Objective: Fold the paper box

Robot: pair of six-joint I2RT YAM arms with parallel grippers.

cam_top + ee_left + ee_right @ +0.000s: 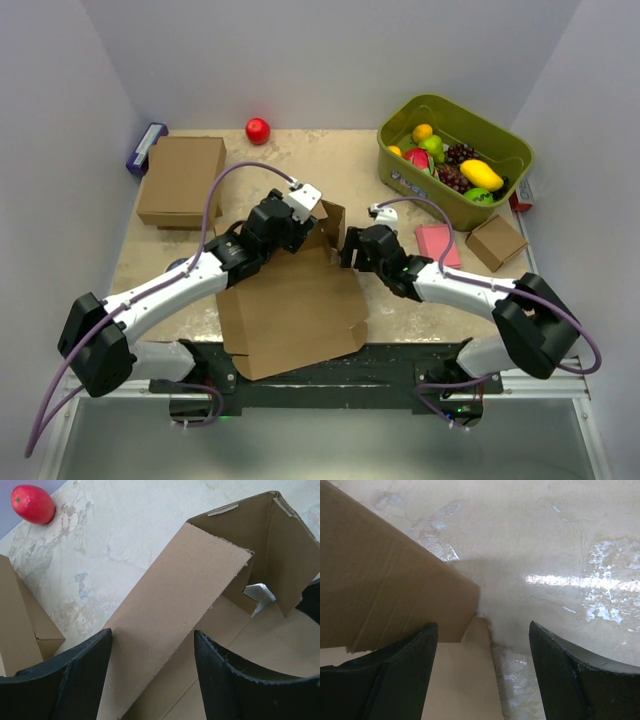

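The paper box [290,305] is a plain brown cardboard sheet lying flat at the table's near middle, with its far flaps raised into an upright corner [331,222]. My left gripper [300,225] is open over a raised side flap [170,615], which runs between its fingers [75,675]. The upright far corner shows ahead in the left wrist view [280,545]. My right gripper [350,247] is open at the box's right edge. A raised flap [385,590] stands by its left finger and a flat panel [465,680] lies below it.
A closed brown box [182,180] sits at the far left with a purple item [145,148] beside it. A red fruit [258,130] lies at the back. A green bin [455,155] of toy fruit stands far right, with a pink block [437,243] and a small cardboard cube [496,241] near it.
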